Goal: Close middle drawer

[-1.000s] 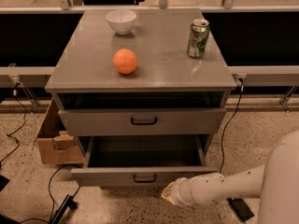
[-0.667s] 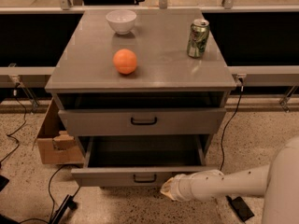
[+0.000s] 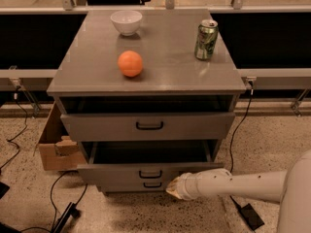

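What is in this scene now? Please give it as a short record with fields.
middle drawer: pulled out, open
gripper: low, in front of the cabinet, by the right part of the middle drawer's front; contact unclear
top drawer: out a little
cabinet top: white bowl, orange, green can
floor, left of cabinet: cardboard box

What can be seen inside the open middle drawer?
Only a bare dark interior shows in the middle drawer; its back is hidden under the upper drawer. The gripper is at its front.
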`<state>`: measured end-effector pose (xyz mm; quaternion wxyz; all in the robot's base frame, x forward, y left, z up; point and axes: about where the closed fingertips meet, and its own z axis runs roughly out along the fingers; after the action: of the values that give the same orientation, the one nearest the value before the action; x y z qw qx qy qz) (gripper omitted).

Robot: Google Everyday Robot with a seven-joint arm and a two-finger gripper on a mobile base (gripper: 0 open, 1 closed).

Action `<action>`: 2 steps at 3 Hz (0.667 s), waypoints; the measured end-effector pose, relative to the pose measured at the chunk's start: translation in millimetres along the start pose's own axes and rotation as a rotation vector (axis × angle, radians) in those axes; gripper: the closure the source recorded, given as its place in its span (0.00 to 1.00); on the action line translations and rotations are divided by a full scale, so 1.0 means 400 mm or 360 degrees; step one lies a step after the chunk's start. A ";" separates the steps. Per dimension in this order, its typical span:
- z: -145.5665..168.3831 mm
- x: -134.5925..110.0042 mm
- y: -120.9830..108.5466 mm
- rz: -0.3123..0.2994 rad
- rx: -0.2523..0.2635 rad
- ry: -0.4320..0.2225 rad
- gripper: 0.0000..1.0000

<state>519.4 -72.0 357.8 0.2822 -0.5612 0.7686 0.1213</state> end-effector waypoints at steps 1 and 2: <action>0.007 -0.002 -0.059 -0.0029 0.0016 -0.0005 1.00; 0.002 -0.001 -0.139 -0.0064 0.0044 -0.0003 1.00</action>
<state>571.6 -90.4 364.7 0.2931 -0.5724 0.7585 0.1054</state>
